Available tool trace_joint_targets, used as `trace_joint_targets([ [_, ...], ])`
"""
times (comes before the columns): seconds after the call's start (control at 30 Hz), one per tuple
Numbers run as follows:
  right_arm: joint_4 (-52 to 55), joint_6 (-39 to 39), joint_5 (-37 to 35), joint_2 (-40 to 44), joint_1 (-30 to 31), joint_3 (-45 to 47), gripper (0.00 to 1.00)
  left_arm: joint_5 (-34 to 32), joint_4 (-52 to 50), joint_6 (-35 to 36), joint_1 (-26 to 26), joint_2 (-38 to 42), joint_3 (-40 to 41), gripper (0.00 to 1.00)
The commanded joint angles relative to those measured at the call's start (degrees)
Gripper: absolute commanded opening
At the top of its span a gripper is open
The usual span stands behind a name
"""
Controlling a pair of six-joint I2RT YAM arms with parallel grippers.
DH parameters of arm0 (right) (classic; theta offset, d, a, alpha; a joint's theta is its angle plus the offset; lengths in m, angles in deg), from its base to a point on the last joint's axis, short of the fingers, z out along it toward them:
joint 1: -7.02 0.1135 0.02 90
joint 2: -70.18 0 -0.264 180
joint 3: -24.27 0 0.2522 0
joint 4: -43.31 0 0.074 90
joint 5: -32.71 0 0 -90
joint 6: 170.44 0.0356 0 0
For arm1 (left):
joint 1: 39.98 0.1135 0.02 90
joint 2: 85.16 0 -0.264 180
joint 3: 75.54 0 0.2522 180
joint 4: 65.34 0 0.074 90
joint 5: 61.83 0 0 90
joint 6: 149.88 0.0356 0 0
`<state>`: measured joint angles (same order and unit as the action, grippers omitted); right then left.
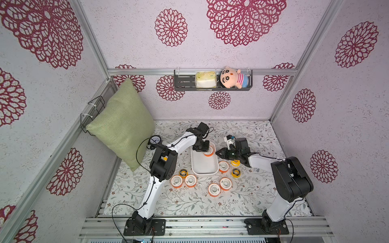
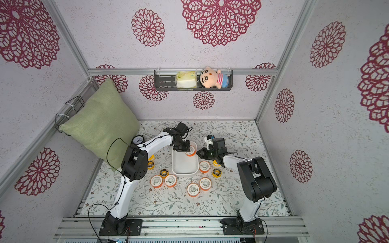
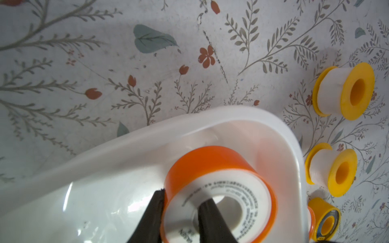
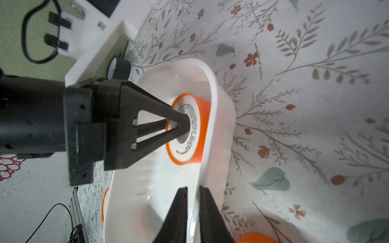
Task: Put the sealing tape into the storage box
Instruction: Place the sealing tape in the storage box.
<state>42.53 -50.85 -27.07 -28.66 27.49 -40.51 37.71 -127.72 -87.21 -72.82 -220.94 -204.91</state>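
Note:
An orange sealing tape spool (image 3: 210, 164) with a white face sits at the far end of the white storage box (image 1: 204, 168), seen in both top views (image 2: 185, 166). My left gripper (image 3: 184, 196) is shut on it, one finger in the core and one outside the orange rim. My right gripper (image 4: 193, 187) is shut on the box's right rim (image 4: 212, 88), one finger on each side of the wall. Several more spools lie on the cloth around the box: orange ones (image 1: 176, 181) (image 1: 214, 189) (image 1: 223, 166) and yellow ones (image 1: 183, 173) (image 1: 236, 172) (image 3: 345, 92).
A green cushion (image 1: 124, 124) leans at the back left, with a black-rimmed gauge (image 1: 155, 140) at its foot. A dark wall shelf (image 1: 183, 83) holds a plush doll and a pack. My left arm's elbow (image 1: 163, 163) hangs over the cloth left of the box.

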Motion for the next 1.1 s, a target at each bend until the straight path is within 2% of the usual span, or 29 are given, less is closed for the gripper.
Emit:
trace_joint_targets([
  [0.0, 0.21, 0.07, -0.06, -0.74, 0.27, -0.13, 0.20, -1.85, -0.62, 0.96, -0.07, -0.55, -1.72, 0.20],
  [0.6, 1.27, -0.02, 0.28, -1.71, 0.39, -1.01, 0.22, -3.74, -2.30, 0.84, -0.03, -5.11, -7.24, 0.24],
  [1.07, 1.71, -0.14, 0.28, -1.61, 0.44, -1.15, 0.22, -4.48, -0.87, 0.20, -0.04, -6.07, -7.59, 0.40],
])
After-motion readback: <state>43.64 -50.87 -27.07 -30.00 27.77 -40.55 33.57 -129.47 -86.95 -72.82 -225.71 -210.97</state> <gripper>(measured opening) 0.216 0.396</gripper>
